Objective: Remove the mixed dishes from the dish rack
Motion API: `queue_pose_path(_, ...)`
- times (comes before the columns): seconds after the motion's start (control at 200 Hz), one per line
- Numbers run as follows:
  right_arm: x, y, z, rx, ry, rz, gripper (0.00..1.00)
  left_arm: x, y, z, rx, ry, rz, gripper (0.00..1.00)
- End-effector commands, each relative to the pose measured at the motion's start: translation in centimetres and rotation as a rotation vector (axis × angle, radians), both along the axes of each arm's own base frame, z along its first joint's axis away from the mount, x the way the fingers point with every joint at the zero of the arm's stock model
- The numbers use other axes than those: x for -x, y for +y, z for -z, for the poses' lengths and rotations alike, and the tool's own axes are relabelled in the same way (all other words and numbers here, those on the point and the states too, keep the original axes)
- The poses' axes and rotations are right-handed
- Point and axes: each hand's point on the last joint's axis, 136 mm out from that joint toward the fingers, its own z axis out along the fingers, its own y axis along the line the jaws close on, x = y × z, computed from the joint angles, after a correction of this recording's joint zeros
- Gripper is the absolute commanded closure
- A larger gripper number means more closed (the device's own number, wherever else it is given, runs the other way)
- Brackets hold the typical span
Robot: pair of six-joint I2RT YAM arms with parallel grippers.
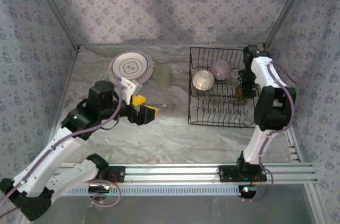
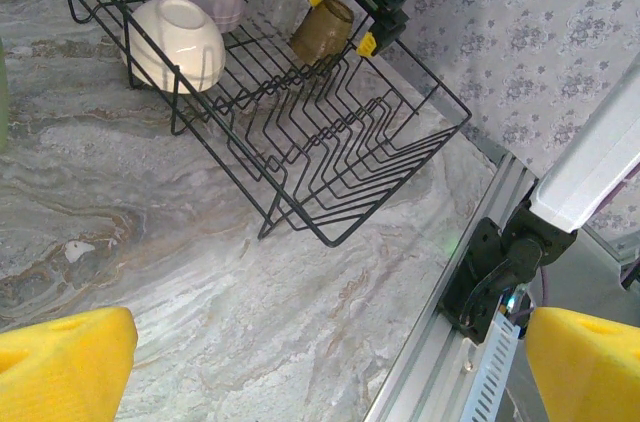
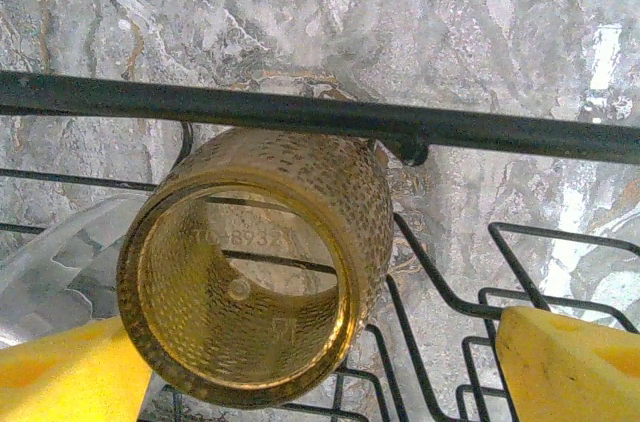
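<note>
A black wire dish rack (image 1: 190,91) sits on the right of the table (image 1: 159,134), holding a cream bowl (image 1: 203,80), a lilac bowl (image 1: 221,69) and an amber cup (image 3: 250,282) standing mouth up. The right gripper (image 3: 320,370) has its fingers apart, one either side of that cup. The left gripper (image 1: 145,105), left of the rack, gapes wide.

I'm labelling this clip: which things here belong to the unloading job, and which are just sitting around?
Job: dish rack, cream bowl, lilac bowl, amber cup, clear glass.
Lying about on the table: ringed plate, pale green cup (perhaps already unloaded).
</note>
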Motion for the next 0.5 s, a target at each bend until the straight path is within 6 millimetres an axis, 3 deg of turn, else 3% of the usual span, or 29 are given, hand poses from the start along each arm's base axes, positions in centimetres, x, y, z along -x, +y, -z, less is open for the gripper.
queue_pose_path(0.0,0.2,-0.8,0.6,0.031,0.024,0.050,0.12,0.1,0.0,-1.0,0.034,-0.041,0.012,0.01)
queue_pose_path(0.175,-0.2,-0.8,0.6,0.030,-0.006,0.048,0.22,0.1,0.0,-1.0,0.033,-0.041,0.011,0.01)
queue_pose_path(0.495,-0.3,-1.0,-0.4,0.055,-0.041,0.033,0.30,0.1,0.1,-1.1,0.030,-0.050,0.007,0.01)
